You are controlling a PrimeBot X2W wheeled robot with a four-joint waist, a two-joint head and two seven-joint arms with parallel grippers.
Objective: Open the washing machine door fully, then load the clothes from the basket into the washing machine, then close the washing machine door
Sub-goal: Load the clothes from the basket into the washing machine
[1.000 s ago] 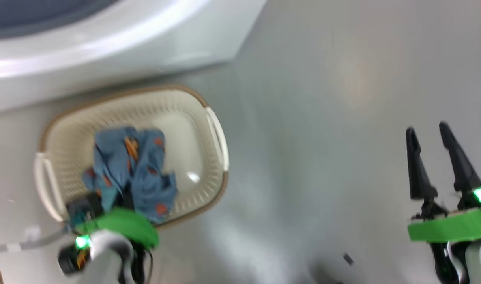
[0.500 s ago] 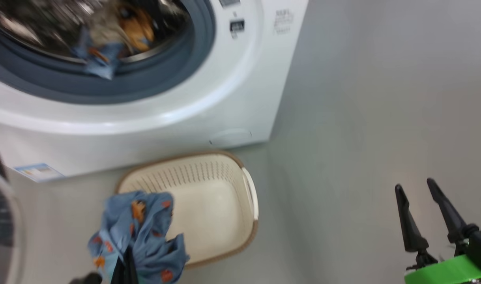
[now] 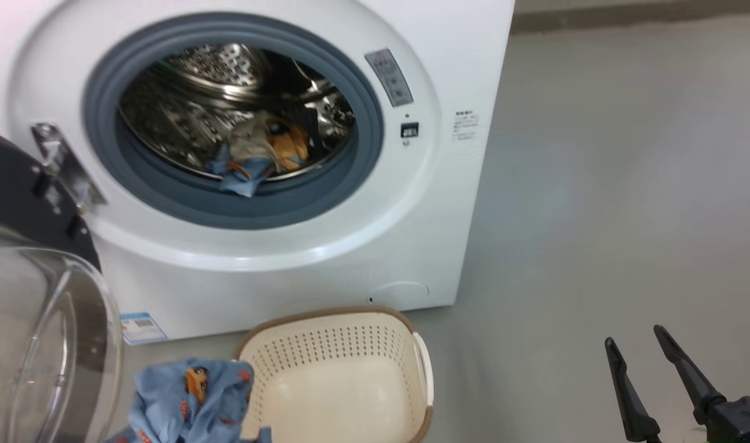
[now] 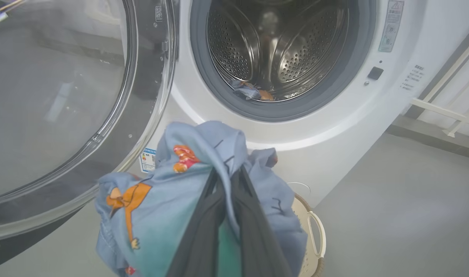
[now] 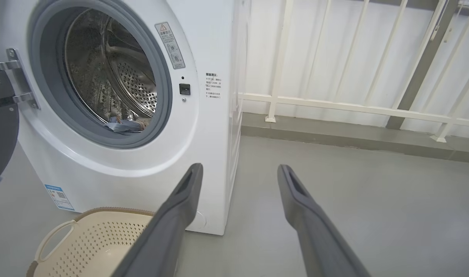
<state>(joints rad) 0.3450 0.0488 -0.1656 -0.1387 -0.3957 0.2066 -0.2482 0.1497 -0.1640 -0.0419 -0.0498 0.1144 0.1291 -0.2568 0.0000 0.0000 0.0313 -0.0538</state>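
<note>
**Left tool** [image 4: 227,175]: the fingers are closed together on one light blue fabric garment [image 4: 161,200] with orange prints. The garment drapes over both fingers and hangs off the grey floor [image 3: 596,184]. It is at the left end of the cream-white perforated plastic basket [image 3: 325,351] with a brown rim.

**Right tool** [image 5: 240,169]: the fingers are spread wide and empty. The tool hangs over the floor, well to the right of the basket.

**Counts:**
- Two tools.
- One big white boxy front-loading washing machine [image 3: 288,271].
- One round glossy black door [image 3: 18,203] with a clear glass bowl, swung open on its hinge at the machine's left.
- One basket, on the floor just before the machine's front bottom edge.
- One held garment.
- One small heap of clothes [image 3: 258,154], blue and cream-orange, at the front lip of the steel drum [image 3: 190,104].
</note>
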